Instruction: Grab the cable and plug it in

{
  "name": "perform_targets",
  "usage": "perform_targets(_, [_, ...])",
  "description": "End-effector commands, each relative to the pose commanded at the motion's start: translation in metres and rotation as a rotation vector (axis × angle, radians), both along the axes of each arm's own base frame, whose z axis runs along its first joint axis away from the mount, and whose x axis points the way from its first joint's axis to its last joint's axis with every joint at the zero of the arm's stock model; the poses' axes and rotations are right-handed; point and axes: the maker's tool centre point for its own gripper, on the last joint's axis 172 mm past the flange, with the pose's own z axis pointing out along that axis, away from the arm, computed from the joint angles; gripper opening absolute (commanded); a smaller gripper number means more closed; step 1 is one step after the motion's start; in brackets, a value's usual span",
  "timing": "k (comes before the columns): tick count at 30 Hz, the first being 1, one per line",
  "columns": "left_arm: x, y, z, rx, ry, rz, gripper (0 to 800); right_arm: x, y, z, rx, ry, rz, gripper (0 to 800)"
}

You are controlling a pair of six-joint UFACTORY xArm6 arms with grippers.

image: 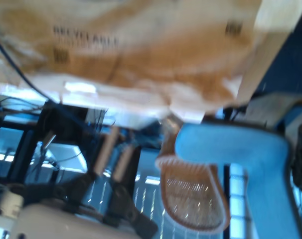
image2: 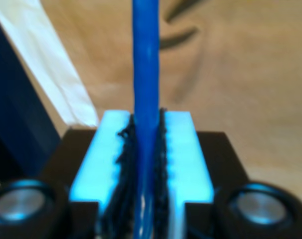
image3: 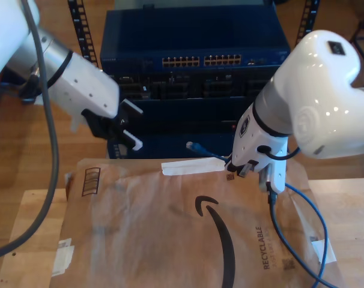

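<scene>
The cable (image2: 146, 74) is thin and bright blue, and my second gripper (image2: 146, 149) is shut on it between pale blue pads (image2: 181, 154). In the exterior view my second gripper (image3: 233, 168) hangs at the right over the far edge of the brown paper. A short cable end with its plug (image3: 194, 146) sticks out toward the blue rack unit (image3: 194, 36). The rest of the cable (image3: 290, 198) trails down the exterior view's right. My first gripper (image3: 133, 125) is at the exterior view's left, open, with nothing between its white fingers.
A brown paper mailer (image3: 170, 228) covers the wooden table (image3: 344, 198). A white strip (image3: 191, 167) lies at its far edge. The rack unit carries rows of ports (image3: 200, 61). The first wrist view is blurred and shows the paper (image: 141, 45).
</scene>
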Motion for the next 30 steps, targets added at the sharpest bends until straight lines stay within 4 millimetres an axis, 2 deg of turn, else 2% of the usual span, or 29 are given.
perform_targets(4, [-0.009, -0.004, 0.0, -0.014, 0.023, -0.022, 797, -0.001, 0.009, 0.026, 0.096, 0.051, 0.043, 2])
perform_targets(8, [-0.01, -0.004, 0.004, -0.018, 0.014, -0.035, 797, -0.004, 0.012, 0.037, 0.218, 0.1, 0.093, 2])
perform_targets(11, [-0.013, -0.015, 0.025, -0.065, 0.002, -0.062, 797, -0.007, -0.006, 0.034, 0.295, 0.145, 0.119, 2])
perform_targets(15, [-0.031, -0.04, 0.057, -0.202, 0.01, -0.137, 795, -0.017, -0.014, 0.036, 0.432, 0.181, 0.159, 2])
perform_targets(17, [-0.039, -0.046, 0.067, -0.246, 0.029, -0.154, 795, -0.032, -0.007, 0.037, 0.472, 0.195, 0.208, 2])
perform_targets(19, [-0.045, -0.051, 0.074, -0.278, 0.045, -0.168, 794, -0.05, -0.001, 0.046, 0.503, 0.178, 0.283, 2])
perform_targets(22, [-0.051, -0.053, 0.078, -0.307, 0.067, -0.173, 794, -0.061, 0.007, 0.06, 0.551, 0.139, 0.313, 2])
perform_targets(24, [-0.045, -0.044, 0.081, -0.322, 0.088, -0.125, 793, -0.065, 0.009, 0.064, 0.56, 0.128, 0.313, 2])
perform_targets(30, [-0.045, -0.042, 0.083, -0.335, 0.145, -0.082, 793, -0.061, 0.008, 0.068, 0.553, 0.093, 0.302, 3])
